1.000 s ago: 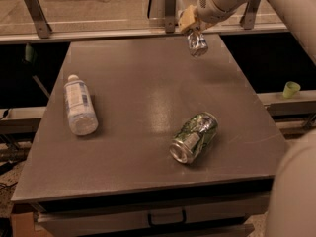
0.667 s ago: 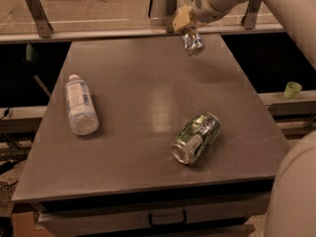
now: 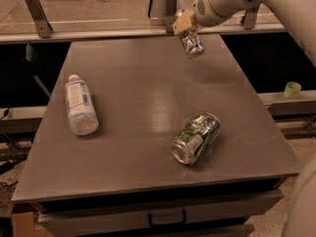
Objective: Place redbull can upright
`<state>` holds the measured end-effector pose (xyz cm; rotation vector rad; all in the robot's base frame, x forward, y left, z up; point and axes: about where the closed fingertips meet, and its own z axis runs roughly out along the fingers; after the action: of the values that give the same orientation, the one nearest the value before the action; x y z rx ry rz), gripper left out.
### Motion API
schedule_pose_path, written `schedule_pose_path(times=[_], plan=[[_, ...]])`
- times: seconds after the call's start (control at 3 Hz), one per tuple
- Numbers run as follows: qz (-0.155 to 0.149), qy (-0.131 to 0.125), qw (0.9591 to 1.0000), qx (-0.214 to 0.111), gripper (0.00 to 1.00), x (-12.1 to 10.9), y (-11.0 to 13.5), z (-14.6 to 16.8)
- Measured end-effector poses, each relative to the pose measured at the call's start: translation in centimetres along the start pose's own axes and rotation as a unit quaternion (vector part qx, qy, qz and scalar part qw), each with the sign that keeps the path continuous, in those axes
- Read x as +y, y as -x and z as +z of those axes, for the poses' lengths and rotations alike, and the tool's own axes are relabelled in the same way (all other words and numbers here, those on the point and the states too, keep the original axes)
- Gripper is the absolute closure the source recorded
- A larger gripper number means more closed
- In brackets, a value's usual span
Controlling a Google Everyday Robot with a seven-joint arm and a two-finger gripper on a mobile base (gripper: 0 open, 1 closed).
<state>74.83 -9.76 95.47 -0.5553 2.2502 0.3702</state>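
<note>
On the table [image 3: 148, 78], a plastic bottle [image 3: 79, 105] lies on its side toward the left edge. A wider can [image 3: 196, 138] lies on its side right of centre, nearer the front. The gripper [image 3: 183, 24] is over the far right part, holding the tilted redbull can [image 3: 192, 44] beneath it, well behind the wider can.

glossy metal redbull can [image 3: 192, 45] in gripper [image 3: 183, 29] above matt table [image 3: 133, 83], far end.

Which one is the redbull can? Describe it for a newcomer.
Look at the far edge of the grey table, right of centre. There the gripper holds the redbull can, tilted, above it. It is slim and silver, unlike the wider green can lying nearer or the clear bottle at left.
</note>
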Motion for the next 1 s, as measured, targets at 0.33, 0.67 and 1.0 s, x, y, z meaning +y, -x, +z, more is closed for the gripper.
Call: schedule_pose_path(times=[0.33,0.67,1.0], plan=[[-0.032,0.037,0.9974,-0.053,1.0,0.7,-2.0,-0.8],[-0.038,0.08,0.9904,-0.107,1.0,0.9,-4.4,-1.7],[-0.049,0.138,0.9769,-0.156,1.0,0.9,-6.0,-3.3]])
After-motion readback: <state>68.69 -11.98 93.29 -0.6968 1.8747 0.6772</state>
